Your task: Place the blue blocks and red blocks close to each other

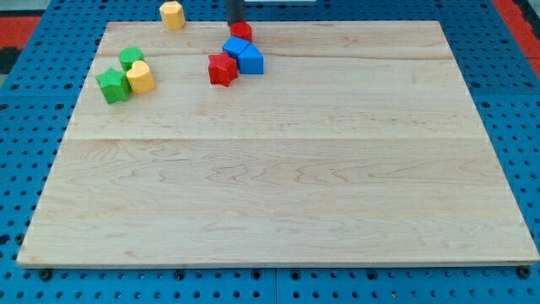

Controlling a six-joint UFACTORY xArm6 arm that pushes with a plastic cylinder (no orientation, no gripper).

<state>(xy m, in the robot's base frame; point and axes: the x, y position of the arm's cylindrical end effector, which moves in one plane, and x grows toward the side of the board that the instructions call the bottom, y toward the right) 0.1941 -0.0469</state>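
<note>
My tip (234, 24) shows at the view's top edge, touching or just above a small red block (243, 31). Right below that block, a blue block (233, 46) and a second blue block (251, 60) sit side by side and touch. A red star-shaped block (223, 69) touches them on the lower left. These reds and blues form one tight cluster near the board's top, left of centre. The tip stands at the cluster's top end.
A yellow hexagonal block (172, 14) sits at the board's top edge, left of the tip. At the left, a green block (131, 57), a green star-shaped block (112, 85) and a yellow block (140, 77) are bunched together. The wooden board (287, 177) lies on a blue pegboard.
</note>
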